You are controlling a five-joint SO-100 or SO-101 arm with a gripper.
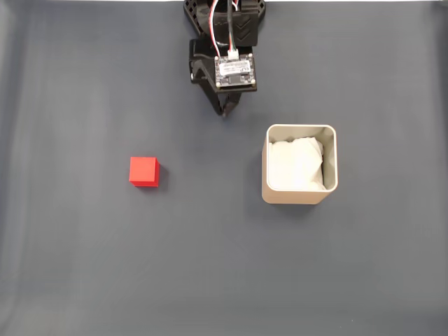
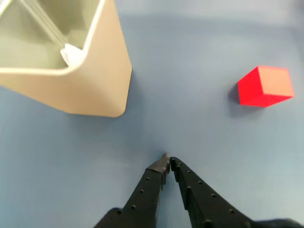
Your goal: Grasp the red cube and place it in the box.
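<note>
The red cube rests on the grey mat at the left of the fixed view; in the wrist view the red cube lies at the upper right. The beige box with white paper inside stands right of centre; its corner wall shows at the upper left of the wrist view. My black gripper hangs at the top centre, above the mat and apart from both objects. In the wrist view the gripper has its fingertips touching, shut on nothing.
A grey mat covers the whole work surface. The arm's base and a small circuit board with wires sit at the top centre.
</note>
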